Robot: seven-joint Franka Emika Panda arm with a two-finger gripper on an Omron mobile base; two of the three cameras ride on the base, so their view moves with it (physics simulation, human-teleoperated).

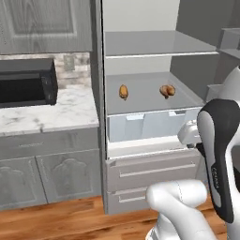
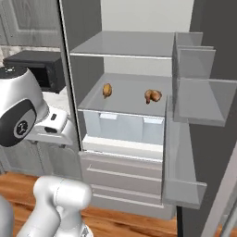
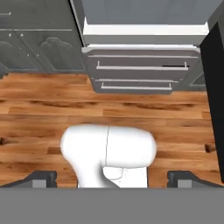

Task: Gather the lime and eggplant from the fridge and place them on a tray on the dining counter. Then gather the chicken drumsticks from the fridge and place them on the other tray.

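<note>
Chicken drumsticks [image 1: 123,92] [image 1: 167,90] small, blurry on fridge shelf [image 1: 145,101]

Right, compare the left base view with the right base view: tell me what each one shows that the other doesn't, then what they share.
Left base view alone: a clear view of the marble counter and the lower cabinet doors under it.

Right base view alone: a clear view of the open fridge door's shelves, seen from the inside.

Both share: the two chicken drumsticks, the left drumstick and the right drumstick, lying apart on the middle fridge shelf, the crisper bins below, the microwave and the wooden floor.
</note>
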